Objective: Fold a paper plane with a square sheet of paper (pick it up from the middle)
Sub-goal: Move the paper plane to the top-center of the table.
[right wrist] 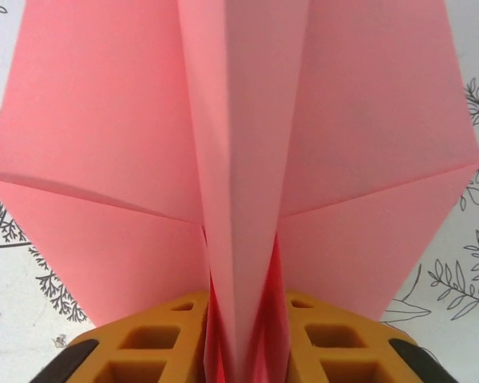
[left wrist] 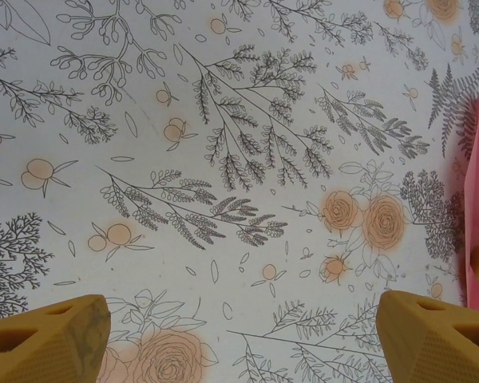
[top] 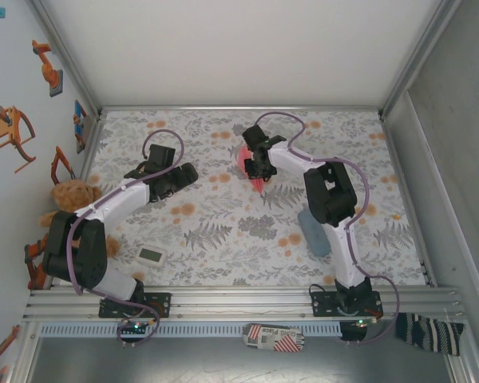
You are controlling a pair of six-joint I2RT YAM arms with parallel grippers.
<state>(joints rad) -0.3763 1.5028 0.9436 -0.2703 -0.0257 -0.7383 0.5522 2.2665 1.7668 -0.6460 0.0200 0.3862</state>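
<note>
The right claw [right wrist: 243, 319] is straddling the centre fold of the salmon-pink folded paper plane [right wrist: 239, 144], far-centre on the floral desk [left wrist: 223, 159]; clenched or not, cannot tell. The left claw [left wrist: 243, 335] is hovering released.

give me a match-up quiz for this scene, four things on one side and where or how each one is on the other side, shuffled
Things:
1. paper plane
2. left gripper
3. grey-blue pouch
4. teddy bear

Places or states:
a. at the left edge of the tablecloth
b. between the fingers of the right gripper
c. open above bare tablecloth
d. lying flat beside the right arm

Pairs: 1-b, 2-c, 3-d, 4-a
</note>
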